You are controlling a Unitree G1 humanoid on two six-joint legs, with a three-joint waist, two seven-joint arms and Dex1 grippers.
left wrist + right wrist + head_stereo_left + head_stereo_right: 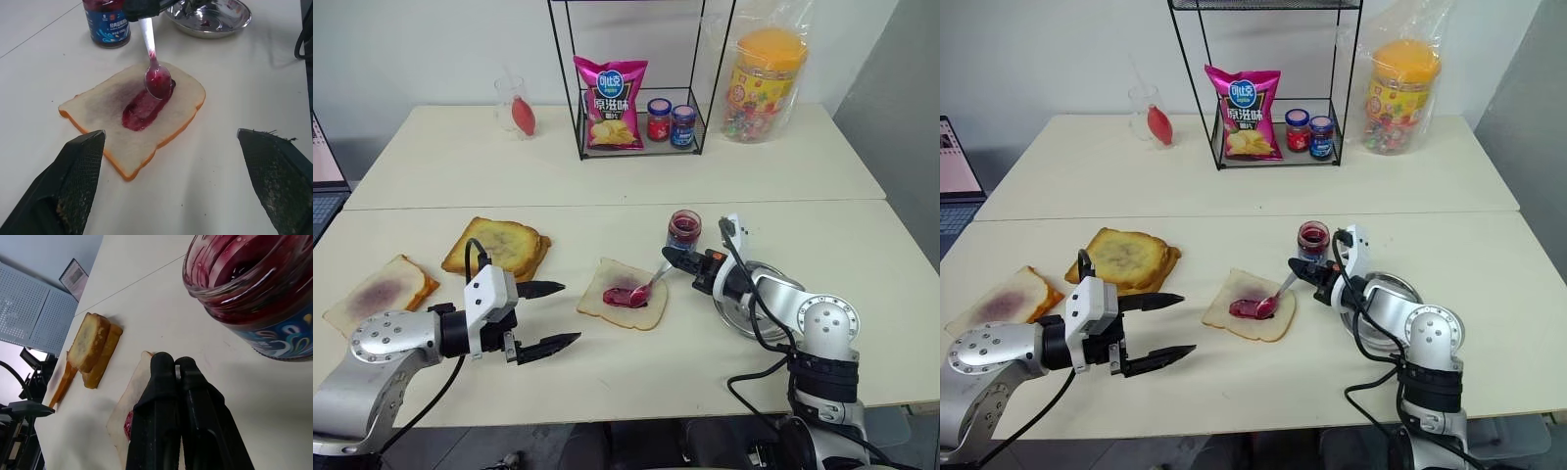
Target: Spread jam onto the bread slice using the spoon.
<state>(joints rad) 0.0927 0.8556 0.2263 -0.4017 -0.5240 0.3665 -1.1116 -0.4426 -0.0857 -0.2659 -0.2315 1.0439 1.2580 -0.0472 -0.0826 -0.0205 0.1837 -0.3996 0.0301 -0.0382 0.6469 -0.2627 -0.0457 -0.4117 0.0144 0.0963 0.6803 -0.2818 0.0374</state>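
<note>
On the wire shelf, a pink chip bag bears Chinese characters.

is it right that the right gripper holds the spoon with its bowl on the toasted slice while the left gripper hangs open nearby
Not quite. The right gripper holds the spoon, but its bowl rests on the jam-smeared bread slice in the middle, not on the toasted slice, which lies apart to the left. The left wrist view shows this best. The left gripper does hang open nearby.

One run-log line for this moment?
right claw: shut on spoon | spoon bowl: in jam on bread slice | left claw: open, empty | jam jar: open
</note>
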